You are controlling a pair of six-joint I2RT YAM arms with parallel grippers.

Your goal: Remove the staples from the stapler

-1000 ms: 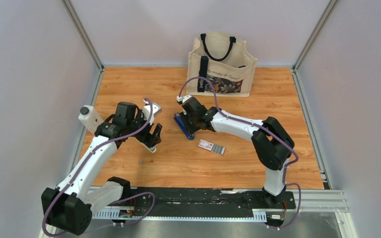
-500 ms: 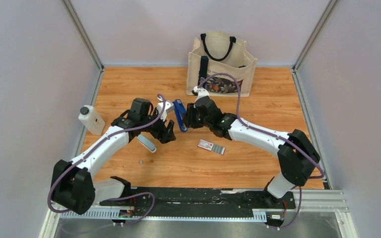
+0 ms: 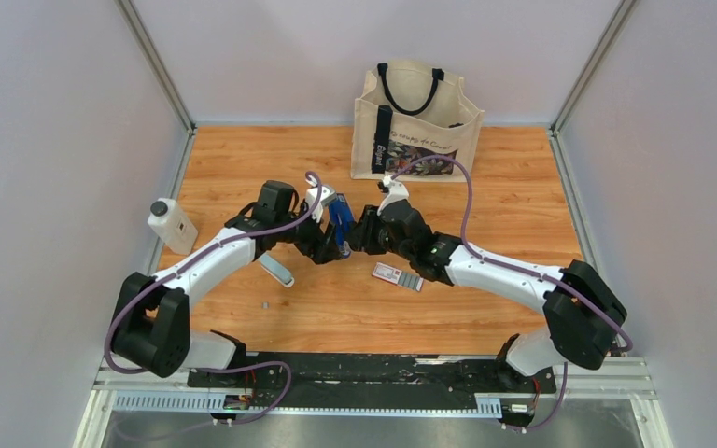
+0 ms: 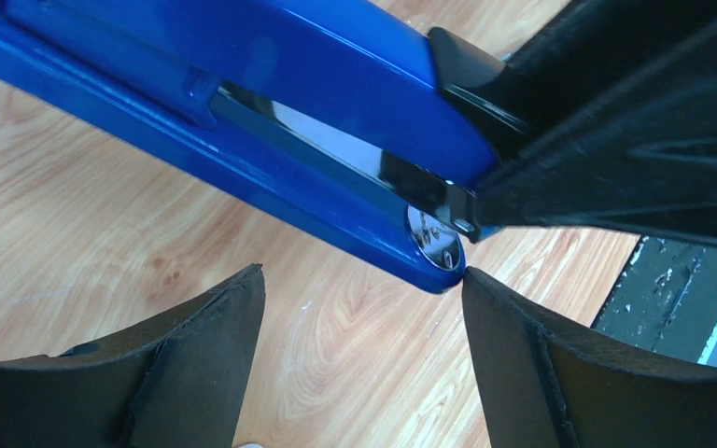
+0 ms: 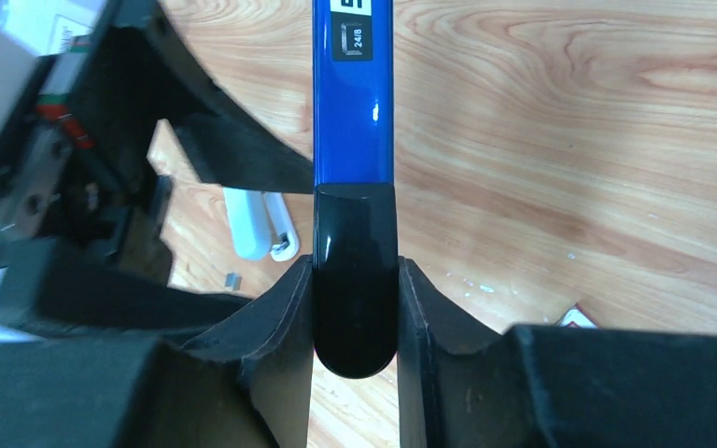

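The bright-blue stapler (image 3: 340,222) is held off the table between the two arms. My right gripper (image 3: 352,235) is shut on its black end cap (image 5: 355,280), one finger on each side, and the blue body (image 5: 353,112) runs straight away from it. My left gripper (image 3: 324,245) is open just below the stapler. In the left wrist view the stapler (image 4: 243,84) crosses above the open gripper (image 4: 362,276), and its rounded end is at the tip of the right finger (image 4: 523,364). No staples show in the stapler.
A pale grey-white tool (image 3: 277,270) lies on the table by the left arm, with a tiny metal bit (image 3: 265,304) near it. A white-and-red box (image 3: 387,272) with a grey strip beside it lies below the right gripper. A white bottle (image 3: 172,225) stands at the left, and a tote bag (image 3: 417,121) at the back.
My right gripper lifted the stapler higher and turned it. My left gripper moved right from the pale tool to just under the stapler.
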